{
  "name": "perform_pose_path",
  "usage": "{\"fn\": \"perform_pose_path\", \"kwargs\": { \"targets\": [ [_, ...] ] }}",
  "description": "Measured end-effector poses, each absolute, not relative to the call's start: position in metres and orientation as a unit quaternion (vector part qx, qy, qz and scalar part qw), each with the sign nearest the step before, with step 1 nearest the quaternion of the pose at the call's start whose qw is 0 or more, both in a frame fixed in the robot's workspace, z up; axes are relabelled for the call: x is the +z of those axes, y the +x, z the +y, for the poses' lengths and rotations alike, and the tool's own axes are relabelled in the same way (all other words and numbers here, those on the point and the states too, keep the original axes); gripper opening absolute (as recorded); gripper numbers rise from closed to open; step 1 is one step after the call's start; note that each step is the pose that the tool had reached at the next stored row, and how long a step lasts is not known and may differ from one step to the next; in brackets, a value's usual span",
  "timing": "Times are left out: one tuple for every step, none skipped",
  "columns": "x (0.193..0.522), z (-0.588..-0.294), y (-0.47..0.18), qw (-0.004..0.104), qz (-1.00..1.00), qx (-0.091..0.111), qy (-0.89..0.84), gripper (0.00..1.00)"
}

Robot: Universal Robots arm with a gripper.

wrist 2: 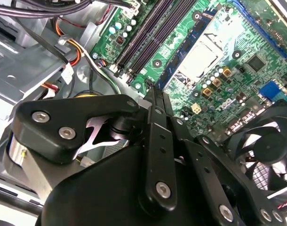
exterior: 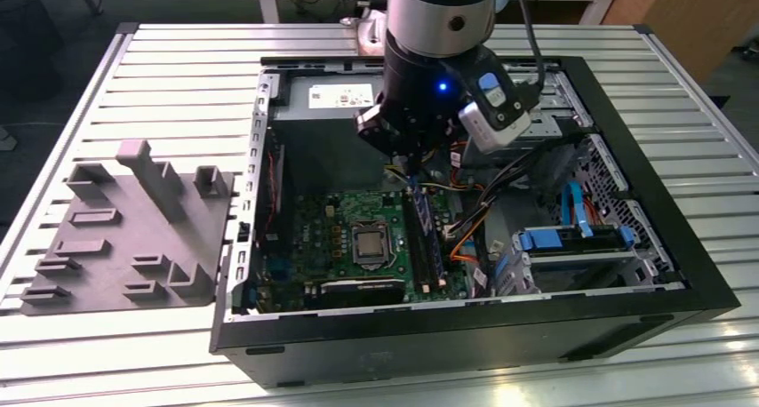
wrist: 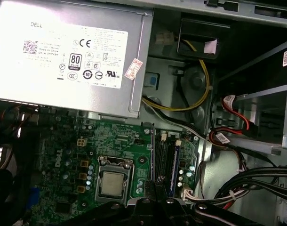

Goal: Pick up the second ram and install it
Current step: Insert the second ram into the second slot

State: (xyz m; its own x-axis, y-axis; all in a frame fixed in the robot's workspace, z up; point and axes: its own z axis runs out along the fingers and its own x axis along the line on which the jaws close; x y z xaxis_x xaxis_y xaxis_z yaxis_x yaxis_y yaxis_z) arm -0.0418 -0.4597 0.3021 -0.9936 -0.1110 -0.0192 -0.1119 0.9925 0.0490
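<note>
Black robot gripper, jaws closed together, tips above dark memory slots, green motherboard, open black computer case

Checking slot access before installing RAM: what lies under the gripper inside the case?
Under the gripper lie the RAM slots, with the CPU socket beside them. The gripper's body covers the slots' near ends.

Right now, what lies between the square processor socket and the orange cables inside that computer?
The long dark memory slots run between the processor socket and the orange cables, in the exterior view.
</note>
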Motion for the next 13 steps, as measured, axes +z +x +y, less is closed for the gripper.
{"fn": "perform_pose_path", "kwargs": {
  "targets": [
    [0.3020, -0.4597, -0.0417, 0.008, 0.998, 0.025, -0.052, 0.12],
    [0.3020, -0.4597, -0.0415, 0.008, 0.998, 0.025, -0.049, 0.12],
    [0.3020, -0.4597, -0.0414, 0.009, 0.999, 0.025, -0.045, 0.12],
    [0.3019, -0.4597, -0.0413, 0.009, 0.999, 0.025, -0.042, 0.12],
    [0.3019, -0.4597, -0.0412, 0.009, 0.999, 0.025, -0.038, 0.12],
    [0.3018, -0.4597, -0.0410, 0.009, 0.999, 0.025, -0.035, 0.12],
    [0.3018, -0.4597, -0.0409, 0.009, 0.999, 0.025, -0.032, 0.12],
    [0.3017, -0.4597, -0.0408, 0.009, 0.999, 0.025, -0.029, 0.12],
    [0.3018, -0.4597, -0.0408, 0.009, 0.999, 0.025, -0.027, 0.12],
    [0.3018, -0.4597, -0.0408, 0.009, 0.999, 0.025, -0.027, 0.12],
    [0.3018, -0.4597, -0.0408, 0.009, 0.999, 0.025, -0.027, 0.12],
    [0.3018, -0.4597, -0.0407, 0.009, 0.999, 0.025, -0.027, 0.12],
    [0.3017, -0.4597, -0.0407, 0.009, 0.999, 0.025, -0.027, 0.12]
  ]
}}
